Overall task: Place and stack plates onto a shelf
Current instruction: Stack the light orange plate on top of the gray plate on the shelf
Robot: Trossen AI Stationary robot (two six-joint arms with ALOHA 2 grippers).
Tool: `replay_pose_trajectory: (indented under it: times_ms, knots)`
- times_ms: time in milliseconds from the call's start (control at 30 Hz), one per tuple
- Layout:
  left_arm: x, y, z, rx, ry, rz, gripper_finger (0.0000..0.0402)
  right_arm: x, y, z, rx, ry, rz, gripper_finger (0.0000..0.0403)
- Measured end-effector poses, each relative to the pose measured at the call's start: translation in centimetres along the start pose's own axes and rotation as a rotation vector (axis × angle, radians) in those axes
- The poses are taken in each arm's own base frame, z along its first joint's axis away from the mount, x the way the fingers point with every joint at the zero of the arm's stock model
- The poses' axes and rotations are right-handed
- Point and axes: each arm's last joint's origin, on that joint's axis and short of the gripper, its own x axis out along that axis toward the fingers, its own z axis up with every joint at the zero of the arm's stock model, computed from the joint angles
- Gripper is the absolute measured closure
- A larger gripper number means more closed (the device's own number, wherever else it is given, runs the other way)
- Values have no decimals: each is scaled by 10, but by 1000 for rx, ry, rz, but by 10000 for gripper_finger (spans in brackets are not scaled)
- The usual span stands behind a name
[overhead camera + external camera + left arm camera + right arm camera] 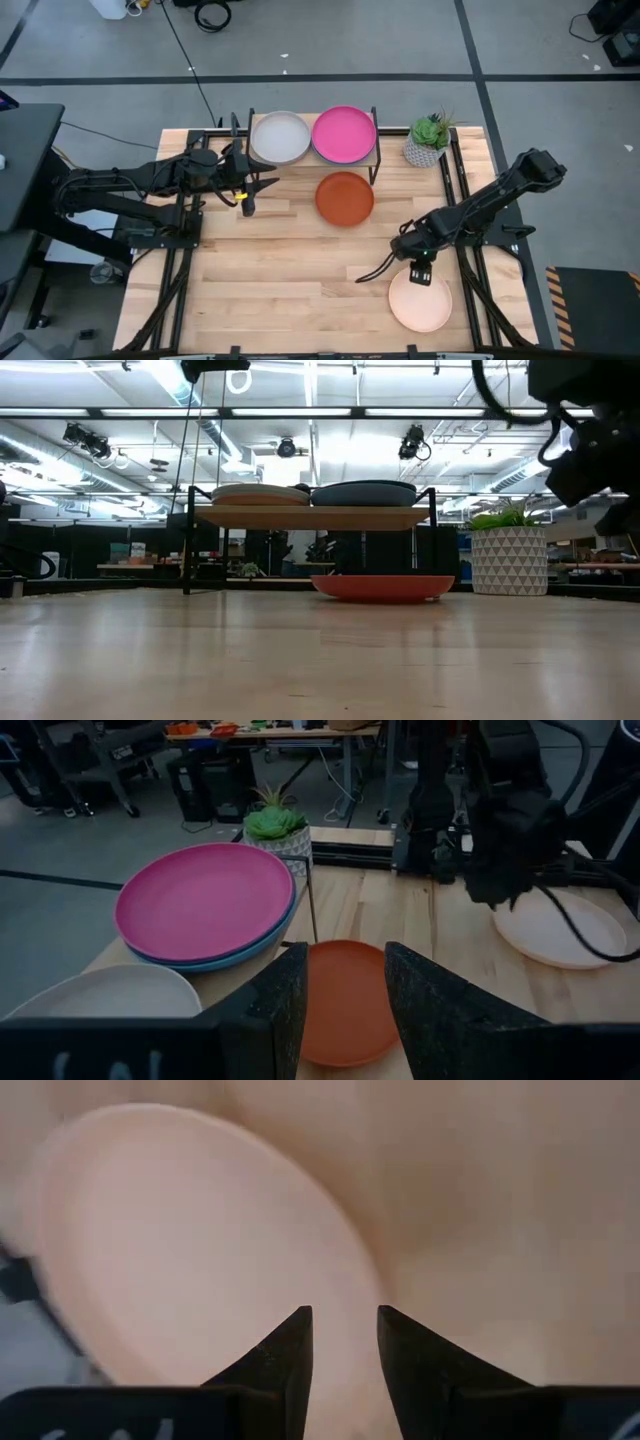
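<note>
a light wooden surface (280,290) filled the middle of the overhead view, with a dark robot arm reaching in from each side. at the far edge stood the shelf (377,150), a low rack with a pale wooden top and thin black legs. two stacks of plates sat side by side on its top. the left stack was topped by a grey plate (279,137). the right stack was topped by a magenta plate (344,134), and the left wrist view showed a blue plate (235,952) directly beneath it. how many plates lay lower in either stack could not be told.

an orange plate (345,198) lay flat on the surface just in front of the shelf, below the magenta stack. a cream plate (420,300) lay flat near the front right corner of the surface, well apart from the shelf. a small potted plant (428,140) in a white patterned pot stood just to the right of the shelf.

the left gripper (247,206) hovered beside the shelf's left front corner, its fingers spread apart and holding nothing, pointed toward the orange plate. the right gripper (421,274) hung over the far edge of the cream plate, its fingers (283,1355) slightly parted with a narrow gap between them, gripping nothing.
</note>
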Motion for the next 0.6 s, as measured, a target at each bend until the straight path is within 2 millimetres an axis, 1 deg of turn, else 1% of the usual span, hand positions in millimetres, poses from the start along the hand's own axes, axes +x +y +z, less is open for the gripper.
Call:
replay_pose_trajectory:
  times_ms: [100,267,367,433,500,600]
  knots:
    - [0,0,0,-2,4,0,260,6,2,0,-6,-15,28,281]
    - [0,0,-3,-5,27,1,260,15,-2,-4,50,-13,-59,282]
    - [0,0,-3,-5,30,1,260,16,1,-3,39,7,-12,283]
    - [0,0,-3,-7,30,1,260,14,6,-2,29,29,40,283]
    - [0,0,-3,-13,31,2,260,9,11,-1,4,30,56,284]
    - [0,0,-3,-21,34,2,260,-1,12,-2,-10,-31,-28,284]
